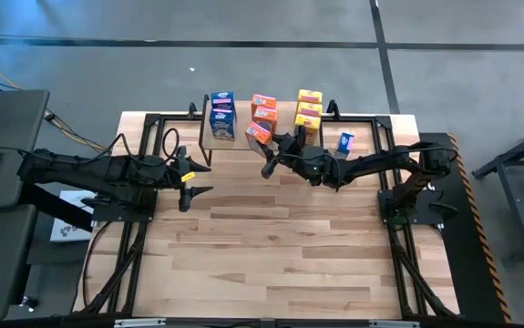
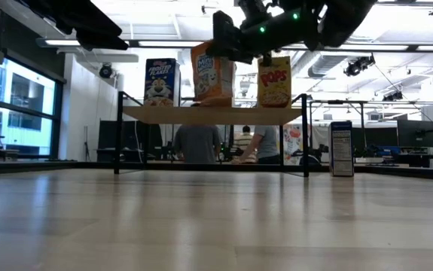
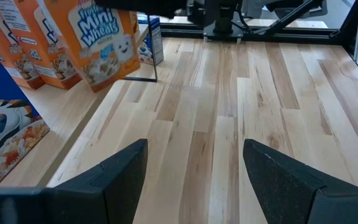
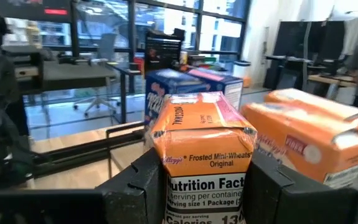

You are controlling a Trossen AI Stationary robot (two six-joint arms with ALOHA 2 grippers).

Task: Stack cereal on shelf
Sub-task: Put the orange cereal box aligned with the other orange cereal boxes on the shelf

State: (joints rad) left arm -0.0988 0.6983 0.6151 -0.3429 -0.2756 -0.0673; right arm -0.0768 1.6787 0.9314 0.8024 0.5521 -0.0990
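Right wrist view puts us right on the action: the right gripper (image 4: 203, 180) has its two fingers clamped on an orange cereal box (image 4: 205, 158), one finger on each wide face, the box's top poking up between them. Just beyond those fingers sit two more upright orange boxes and a blue box (image 4: 179, 84) farther back. From the high view, the right gripper (image 1: 275, 146) is hovering at the front edge of the shelf (image 1: 207, 141), carrying its box in front of the orange row (image 1: 263, 107). In the low view the held box (image 2: 212, 71) hangs tilted above the plank, so the smart move, I'd say, is to level it first, ease it down onto the shelf in front of its neighbours, and only then let go, or it may topple off the front. The left gripper (image 1: 191, 178) waits off to the side, fingers spread wide with nothing between them. One blue box (image 1: 345, 142) stands on the table, apart from the shelf.
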